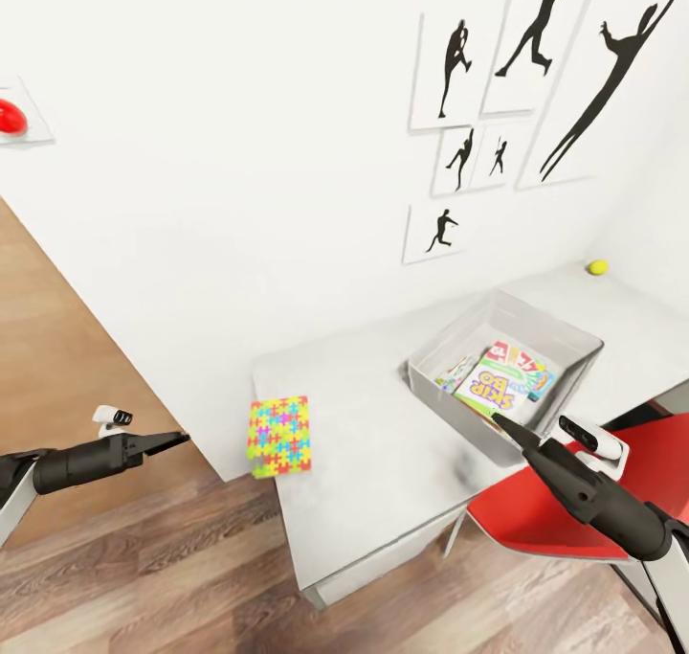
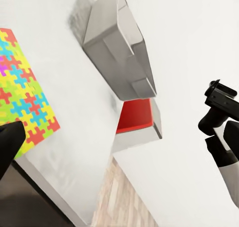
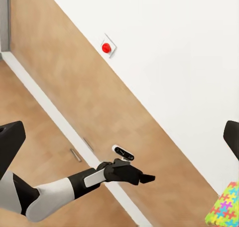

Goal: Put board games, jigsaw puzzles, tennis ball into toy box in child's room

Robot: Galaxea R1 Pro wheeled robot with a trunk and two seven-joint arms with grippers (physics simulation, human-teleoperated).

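The pale grey toy box (image 1: 574, 343) stands on the table (image 1: 373, 482) and holds printed board games (image 1: 500, 384) lying flat. One jigsaw puzzle (image 1: 278, 436) of bright interlocking pieces lies at the table's left edge, slightly overhanging it. The yellow tennis ball (image 1: 598, 267) rests on the table by the wall, beyond the box. My right gripper (image 1: 498, 423) hovers at the box's near rim, open and empty. My left gripper (image 1: 178, 438) is open over the floor, left of the puzzle. In the left wrist view, the puzzle (image 2: 22, 112) and the box (image 2: 119, 48) show past one finger (image 2: 10, 147).
A red chair (image 1: 545, 510) is tucked at the table's near right, under my right arm. Black silhouette pictures (image 1: 536, 79) hang on the white wall behind the table. Wood plank floor (image 1: 191, 568) runs along the table's left and front. A red button plate (image 1: 11, 118) sits on the wall.
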